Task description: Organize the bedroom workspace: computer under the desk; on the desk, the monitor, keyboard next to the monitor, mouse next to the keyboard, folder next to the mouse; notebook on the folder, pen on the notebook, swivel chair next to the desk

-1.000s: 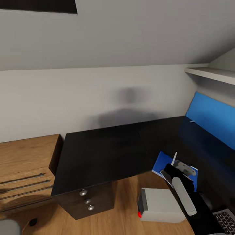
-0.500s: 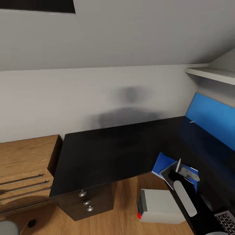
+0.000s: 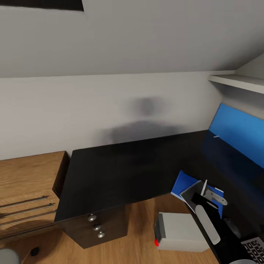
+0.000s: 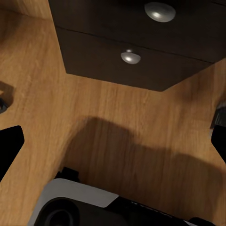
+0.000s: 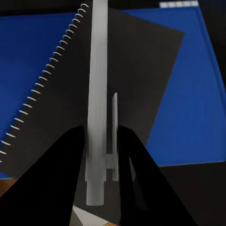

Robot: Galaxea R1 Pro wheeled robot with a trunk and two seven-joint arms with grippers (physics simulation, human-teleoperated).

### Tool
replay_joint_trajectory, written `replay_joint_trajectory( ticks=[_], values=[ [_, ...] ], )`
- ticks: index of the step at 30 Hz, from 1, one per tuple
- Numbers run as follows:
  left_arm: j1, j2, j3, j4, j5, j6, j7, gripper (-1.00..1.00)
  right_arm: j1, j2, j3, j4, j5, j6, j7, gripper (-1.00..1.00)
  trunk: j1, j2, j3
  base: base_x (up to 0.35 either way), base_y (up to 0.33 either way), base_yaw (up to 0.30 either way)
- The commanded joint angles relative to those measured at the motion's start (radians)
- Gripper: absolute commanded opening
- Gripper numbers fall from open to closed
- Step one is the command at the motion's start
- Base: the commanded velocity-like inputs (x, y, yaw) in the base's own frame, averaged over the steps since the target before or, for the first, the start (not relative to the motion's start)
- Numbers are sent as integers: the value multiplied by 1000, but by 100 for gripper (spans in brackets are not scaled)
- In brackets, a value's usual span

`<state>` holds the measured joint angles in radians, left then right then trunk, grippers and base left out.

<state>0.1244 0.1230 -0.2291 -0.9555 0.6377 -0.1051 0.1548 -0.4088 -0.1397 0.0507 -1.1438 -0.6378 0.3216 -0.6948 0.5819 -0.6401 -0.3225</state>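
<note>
Pen, clamped in the right end effector above the notebook, should be lowered flat before releasing.

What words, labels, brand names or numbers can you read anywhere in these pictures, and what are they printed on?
None can be read.
Keyboard: the key legends are too small and blurred to make out.
Computer: a red light on its front, no lettering.
Notebook, folder and pen: plain surfaces, no print.
Desk drawers: bare knobs, no labels.
</note>
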Motion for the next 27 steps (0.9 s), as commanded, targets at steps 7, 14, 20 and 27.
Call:
replay_joint_trajectory(
  ticks=[7, 14, 20, 27],
  values=[
    [0, 0, -6, 0, 10, -5, 8, 100, -1, -1, 3, 0, -2, 4, -8, -100, 27, -51, -23, 0, 0, 0],
    [0, -1, -6, 0, 10, -5, 8, 100, -1, -1, 3, 1, -2, 4, -8, -100, 54, -100, -45, 0, 0, 0],
    [0, 0, -6, 1, 10, -5, 8, 100, -1, -1, 3, 1, -2, 4, -8, -100, 77, -142, -64, 0, 0, 0],
    [0, 0, -6, 1, 10, -5, 8, 100, -1, -1, 3, 1, -2, 4, -8, -100, 104, -191, -86, 0, 0, 0]
  ],
)
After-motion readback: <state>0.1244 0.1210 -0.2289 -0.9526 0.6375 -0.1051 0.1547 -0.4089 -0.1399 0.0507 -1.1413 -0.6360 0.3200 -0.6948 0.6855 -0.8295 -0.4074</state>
